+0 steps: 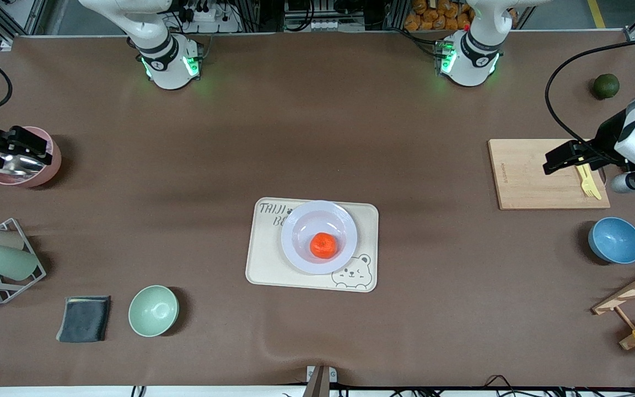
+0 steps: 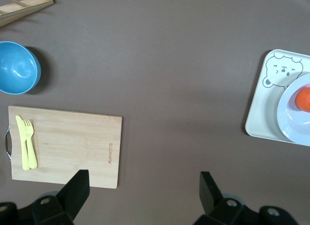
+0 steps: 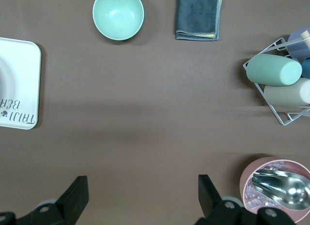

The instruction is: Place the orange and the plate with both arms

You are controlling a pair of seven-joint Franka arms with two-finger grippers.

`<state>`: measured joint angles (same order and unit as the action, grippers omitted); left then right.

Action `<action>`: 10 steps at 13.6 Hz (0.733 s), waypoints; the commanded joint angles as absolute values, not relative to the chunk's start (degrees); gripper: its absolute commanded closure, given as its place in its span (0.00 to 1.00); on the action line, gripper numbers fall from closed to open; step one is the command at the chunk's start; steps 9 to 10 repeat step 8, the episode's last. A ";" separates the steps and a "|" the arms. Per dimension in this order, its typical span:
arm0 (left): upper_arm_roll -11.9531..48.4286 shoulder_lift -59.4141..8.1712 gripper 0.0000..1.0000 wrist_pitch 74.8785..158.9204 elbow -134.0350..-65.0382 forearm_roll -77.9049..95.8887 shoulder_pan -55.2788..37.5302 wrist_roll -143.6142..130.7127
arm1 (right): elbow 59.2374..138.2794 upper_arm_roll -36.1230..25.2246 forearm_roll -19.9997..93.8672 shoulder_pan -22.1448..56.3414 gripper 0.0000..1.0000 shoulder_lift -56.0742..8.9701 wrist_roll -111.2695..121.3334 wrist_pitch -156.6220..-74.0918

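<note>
1. Where the brown table (image 1: 317, 138) has its middle, a cream tray (image 1: 265, 264) with a cartoon bear lies flat, and the plate (image 1: 301, 220) rests on it.
2. Inside the plate's sunken centre sits the orange (image 1: 323, 245), slightly toward the side nearer the front camera.
3. Over the wooden cutting board (image 1: 527, 176) at the left arm's end of the table hangs the left gripper (image 1: 563, 158); its fingers (image 2: 77, 188) are spread wide apart and hold nothing.
4. On that board lies a yellow plastic fork (image 1: 587, 182).
5. Over the pink cup (image 1: 47, 165) at the right arm's end hangs the right gripper (image 1: 17, 146), fingers (image 3: 76, 196) also wide apart and empty; a metal spoon (image 3: 283, 186) lies in the cup.
6. Both grippers are well apart from the plate and orange.
7. Nearer the front camera stand a mint-green bowl (image 1: 153, 310), a folded dark cloth (image 1: 84, 318) and a wire rack of cups (image 1: 3, 264); a blue bowl (image 1: 615, 240) sits near the board.
</note>
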<state>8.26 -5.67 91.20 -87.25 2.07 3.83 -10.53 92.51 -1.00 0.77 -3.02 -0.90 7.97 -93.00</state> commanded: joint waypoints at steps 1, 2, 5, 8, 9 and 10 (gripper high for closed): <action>8.17 -5.27 0.00 91.50 -87.19 2.82 3.69 -9.05 | 92.90 0.00 1.49 -3.96 0.00 -0.44 6.77 -92.90; 8.17 -5.27 0.00 91.41 -87.01 2.73 3.87 -8.44 | 92.81 0.00 1.49 -3.96 0.00 -0.44 6.68 -92.90; 7.82 -5.27 0.00 91.32 -86.22 2.46 4.22 -5.80 | 92.73 0.09 1.49 -3.87 0.00 -0.44 6.68 -92.90; 7.56 -5.27 0.00 90.71 -85.78 1.76 4.04 -5.80 | 92.81 0.09 1.49 -3.96 0.00 -0.53 6.68 -92.99; 7.56 -5.27 0.00 90.71 -85.78 1.76 4.04 -5.80 | 92.81 0.09 1.49 -3.96 0.00 -0.53 6.68 -92.99; 7.56 -5.27 0.00 90.71 -85.78 1.76 4.04 -5.80 | 92.81 0.09 1.49 -3.96 0.00 -0.53 6.68 -92.99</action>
